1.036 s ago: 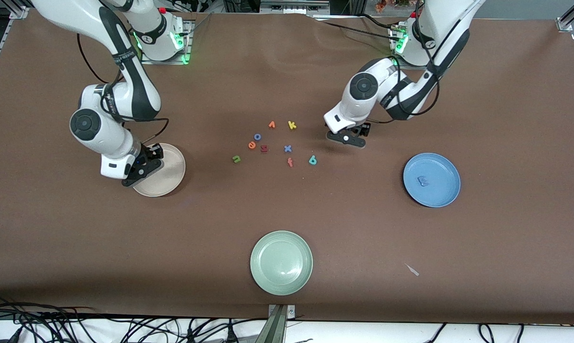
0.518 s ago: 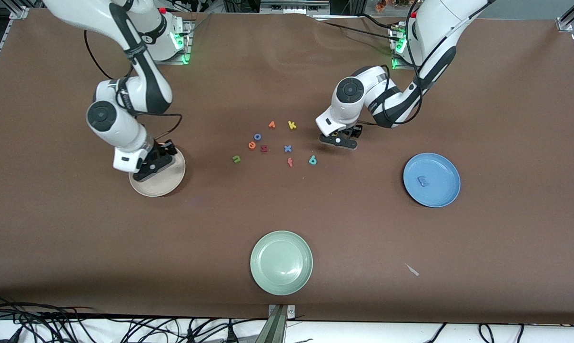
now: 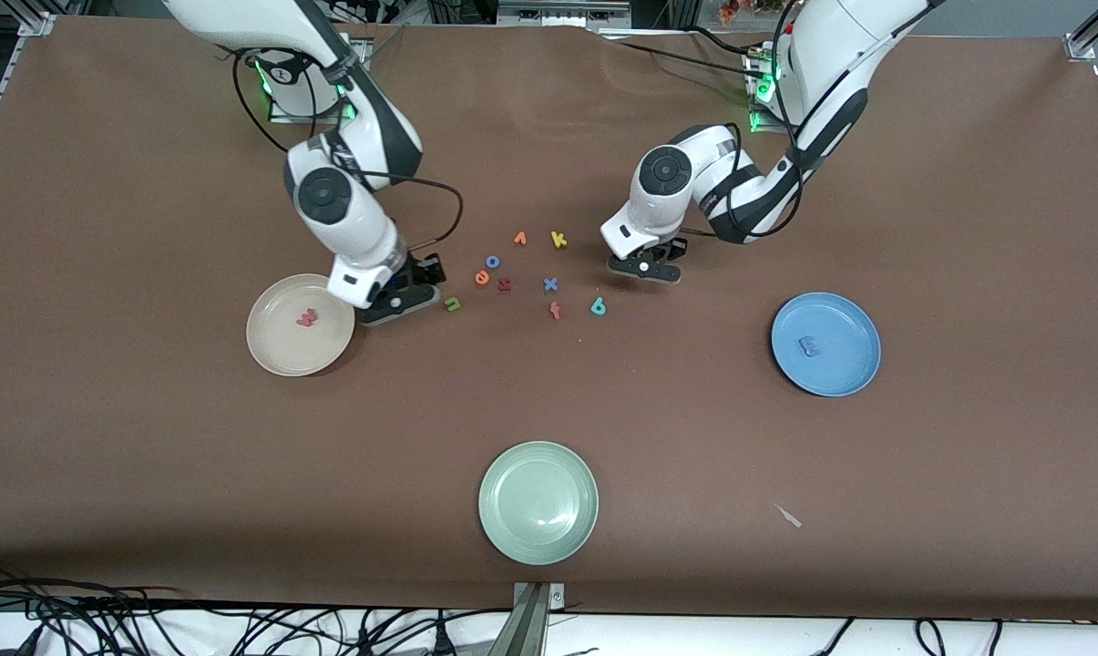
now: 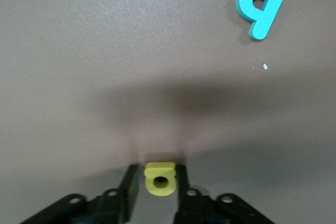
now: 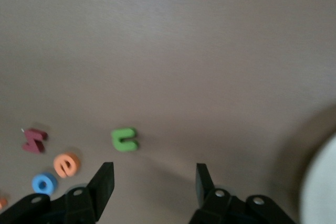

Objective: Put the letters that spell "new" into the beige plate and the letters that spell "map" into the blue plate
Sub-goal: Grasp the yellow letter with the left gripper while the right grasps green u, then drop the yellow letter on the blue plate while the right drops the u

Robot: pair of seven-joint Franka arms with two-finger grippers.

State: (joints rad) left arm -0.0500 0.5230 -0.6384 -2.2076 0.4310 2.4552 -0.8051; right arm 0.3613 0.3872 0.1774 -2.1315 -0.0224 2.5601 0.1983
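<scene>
Left gripper [image 4: 157,182]: fingers closing around yellow a [image 4: 159,178] on tabletop [image 3: 785,137], teal p [image 4: 260,6] well apart. Right gripper [image 5: 153,182]: fingers open, green n [image 5: 125,139] near, beside beige plate [image 3: 275,351] holding w [image 3: 307,318]; m [image 3: 810,345] in blue plate [image 3: 849,364].

A pale green plate [image 3: 538,502] is set on the brown table [image 3: 968,182], nearest the front camera. An orange v [image 3: 519,239], yellow k [image 3: 559,240], blue o [image 3: 492,261] and blue x [image 3: 550,284] are scattered mid-table.

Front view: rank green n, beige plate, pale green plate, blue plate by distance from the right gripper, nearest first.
From the right gripper, open, low over the table:
1. Green n, right beside it, toward the letter cluster.
2. Beige plate, close by, toward the right arm's end; the pinkish-red w lies in it.
3. Pale green plate, nearest the front camera.
4. Blue plate, at the left arm's end.
</scene>
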